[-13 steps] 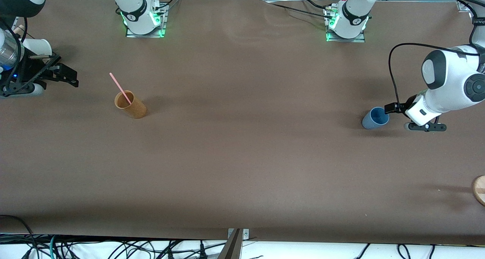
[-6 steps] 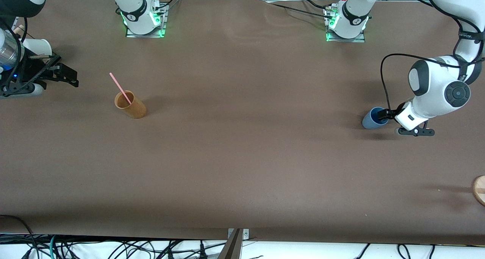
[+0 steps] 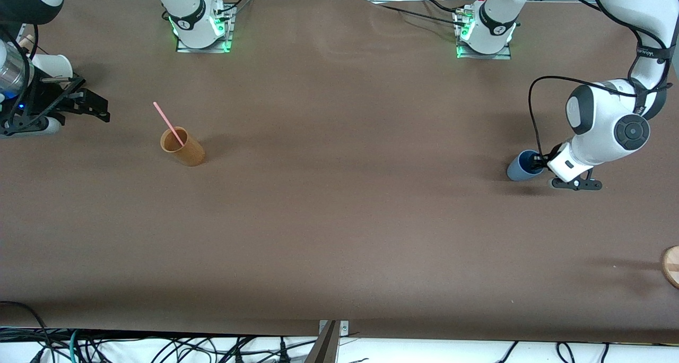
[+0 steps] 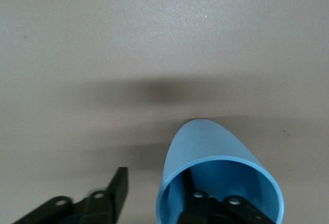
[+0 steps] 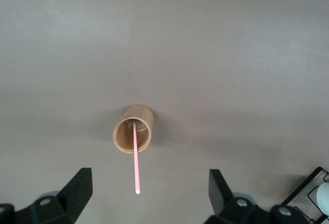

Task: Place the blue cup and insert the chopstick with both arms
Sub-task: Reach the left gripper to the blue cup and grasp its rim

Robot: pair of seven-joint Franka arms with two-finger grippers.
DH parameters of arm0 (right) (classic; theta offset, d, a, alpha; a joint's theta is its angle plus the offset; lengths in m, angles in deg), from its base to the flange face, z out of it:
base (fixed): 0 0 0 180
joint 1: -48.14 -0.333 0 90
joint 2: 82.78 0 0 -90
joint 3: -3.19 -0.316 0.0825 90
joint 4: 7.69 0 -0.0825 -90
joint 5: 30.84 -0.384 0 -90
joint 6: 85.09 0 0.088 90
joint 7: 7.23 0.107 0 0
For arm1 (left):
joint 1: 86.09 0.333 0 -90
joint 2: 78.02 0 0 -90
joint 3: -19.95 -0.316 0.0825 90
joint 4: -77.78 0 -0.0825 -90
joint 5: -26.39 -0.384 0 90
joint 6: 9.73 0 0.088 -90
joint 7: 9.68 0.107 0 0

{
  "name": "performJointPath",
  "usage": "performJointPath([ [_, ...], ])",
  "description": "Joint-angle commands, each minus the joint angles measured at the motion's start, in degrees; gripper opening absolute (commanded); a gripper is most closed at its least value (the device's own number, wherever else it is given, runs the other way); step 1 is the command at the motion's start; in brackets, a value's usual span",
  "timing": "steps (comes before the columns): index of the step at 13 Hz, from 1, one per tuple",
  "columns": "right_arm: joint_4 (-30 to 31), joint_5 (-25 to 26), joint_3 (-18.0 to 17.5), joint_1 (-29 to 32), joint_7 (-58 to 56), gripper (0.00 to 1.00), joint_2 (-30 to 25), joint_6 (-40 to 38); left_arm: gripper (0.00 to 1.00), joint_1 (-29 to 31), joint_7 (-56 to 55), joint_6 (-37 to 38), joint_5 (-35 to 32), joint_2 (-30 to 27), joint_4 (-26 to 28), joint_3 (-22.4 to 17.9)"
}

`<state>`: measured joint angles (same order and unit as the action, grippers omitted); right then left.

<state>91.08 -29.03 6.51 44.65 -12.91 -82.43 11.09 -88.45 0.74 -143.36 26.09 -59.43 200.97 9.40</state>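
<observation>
We see the right gripper (image 5: 146,196) spread wide, waiting over the chopstick (image 3: 168,123) leaning in the brown cup (image 3: 183,147), while the left gripper (image 4: 154,203) gapes astride the blue cup's (image 3: 524,165) rim, 1 finger (image 4: 198,203) inside.

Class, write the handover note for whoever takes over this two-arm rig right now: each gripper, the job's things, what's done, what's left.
Left gripper: open at the blue cup, one finger inside the rim, one outside; not closed.
Right gripper: open, waiting above the table at the right arm's end.
Blue cup: upright on the table at the left arm's end.
Chopstick: standing tilted in the brown cup, untouched.
Done: left arm positioned for the grasp.
Left: grip, place the blue cup; pick the chopstick, insert it.
</observation>
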Motion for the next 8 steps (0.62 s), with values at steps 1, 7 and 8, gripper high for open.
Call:
performJointPath([
  [1,-0.24,-0.66,0.19,0.15,0.23,1.0,-0.18,-0.64,0.0,-0.45,0.47,0.13,-0.23,-0.65,0.21,-0.26],
  [7,-0.24,-0.66,0.19,0.07,0.23,1.0,-0.18,-0.64,0.0,-2.72,-0.23,9.15,1.6,-2.06,-6.53,0.1],
  [8,-0.24,-0.66,0.19,0.07,0.23,1.0,-0.18,-0.64,0.0,-4.12,-0.49,12.49,3.79,-1.97,-9.52,0.18],
])
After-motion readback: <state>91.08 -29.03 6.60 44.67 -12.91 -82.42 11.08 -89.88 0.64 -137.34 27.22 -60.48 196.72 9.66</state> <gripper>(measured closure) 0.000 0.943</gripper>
